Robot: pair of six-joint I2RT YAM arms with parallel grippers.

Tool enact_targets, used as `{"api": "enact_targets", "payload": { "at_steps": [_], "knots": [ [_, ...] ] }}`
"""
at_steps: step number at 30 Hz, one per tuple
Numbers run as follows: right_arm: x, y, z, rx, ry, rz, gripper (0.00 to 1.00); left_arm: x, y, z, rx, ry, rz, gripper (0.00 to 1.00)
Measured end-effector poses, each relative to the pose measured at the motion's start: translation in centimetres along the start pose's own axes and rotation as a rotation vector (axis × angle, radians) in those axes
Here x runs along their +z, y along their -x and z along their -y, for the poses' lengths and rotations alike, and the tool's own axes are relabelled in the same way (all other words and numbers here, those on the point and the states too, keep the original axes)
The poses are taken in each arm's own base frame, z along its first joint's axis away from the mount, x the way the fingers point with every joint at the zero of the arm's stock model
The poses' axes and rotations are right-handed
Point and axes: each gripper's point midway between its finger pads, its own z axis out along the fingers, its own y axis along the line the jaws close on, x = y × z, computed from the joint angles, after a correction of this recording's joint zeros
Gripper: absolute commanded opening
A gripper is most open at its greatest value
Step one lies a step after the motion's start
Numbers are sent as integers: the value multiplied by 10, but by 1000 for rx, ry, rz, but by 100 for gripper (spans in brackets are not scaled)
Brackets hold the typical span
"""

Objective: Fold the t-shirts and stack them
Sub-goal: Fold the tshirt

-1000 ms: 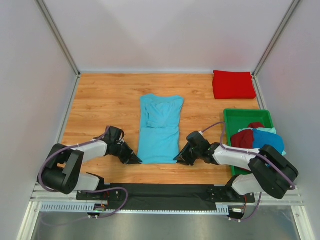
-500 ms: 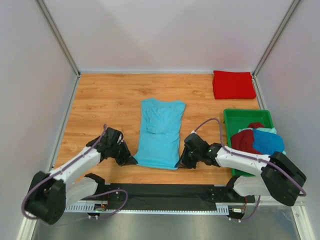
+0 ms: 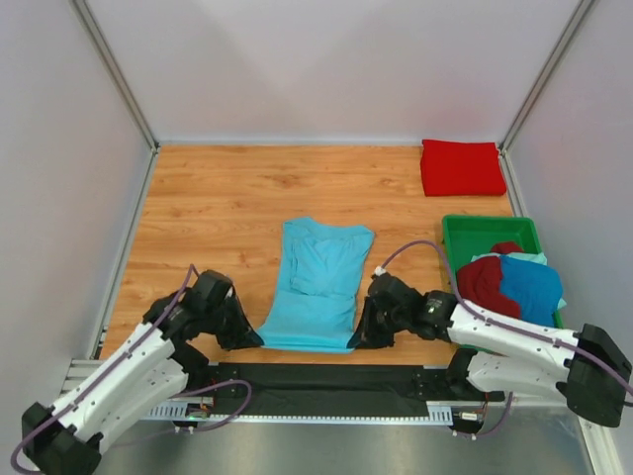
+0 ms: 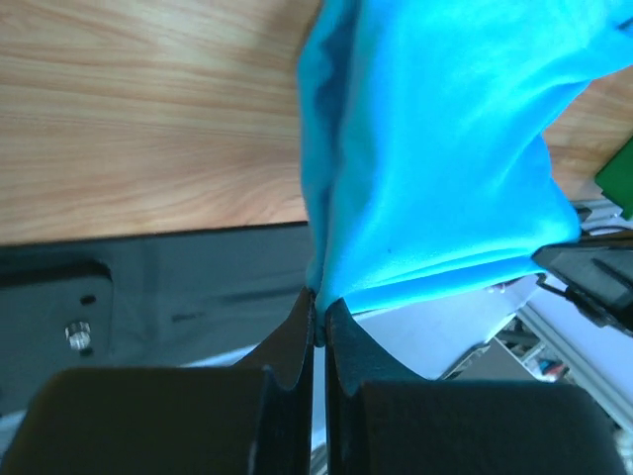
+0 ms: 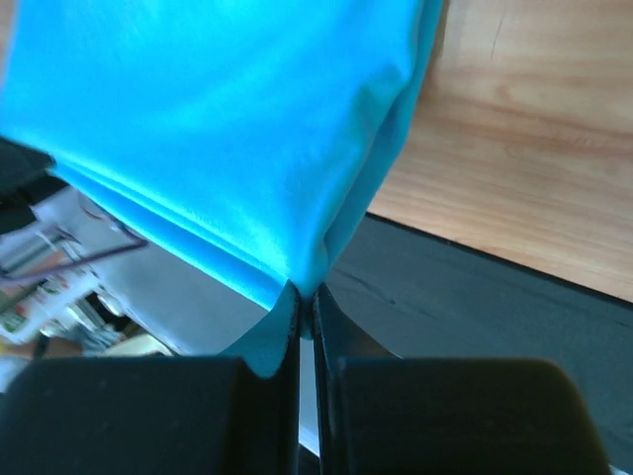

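A light turquoise t-shirt (image 3: 317, 282) lies lengthwise in the middle of the wooden table, sleeves folded in, its near hem lifted. My left gripper (image 3: 255, 339) is shut on the hem's left corner (image 4: 318, 289). My right gripper (image 3: 354, 342) is shut on the right corner (image 5: 305, 281). Both wrist views show turquoise cloth (image 4: 435, 148) pinched between closed black fingertips (image 5: 289, 317) and stretched away from them. A folded bright red t-shirt (image 3: 462, 167) rests at the far right corner. Dark red and deeper blue t-shirts (image 3: 509, 277) are heaped in the green tray.
The green plastic tray (image 3: 463, 234) stands at the right edge, close to my right arm. A black base plate (image 3: 326, 378) runs along the near edge under both grippers. White walls and metal posts enclose the table.
Both grippers closed on the hem corners and pulled toward the near edge. The turquoise t-shirt slid nearer with them, and its near hem rose off the table.
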Motion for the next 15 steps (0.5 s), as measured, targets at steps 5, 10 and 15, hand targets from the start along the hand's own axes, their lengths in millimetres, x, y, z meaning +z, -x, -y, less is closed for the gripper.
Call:
{"api": "enact_targets", "payload": {
  "at_steps": [5, 10, 15],
  "knots": [
    [-33, 69, -22, 76, 12, 114, 0, -25, 42, 63, 75, 85, 33, 0],
    [-56, 168, -41, 89, -26, 195, 0, -26, 128, 145, 150, 56, 112, 0],
    [-40, 224, -34, 82, -63, 152, 0, -2, 208, 188, 211, 58, 119, 0]
  ]
}}
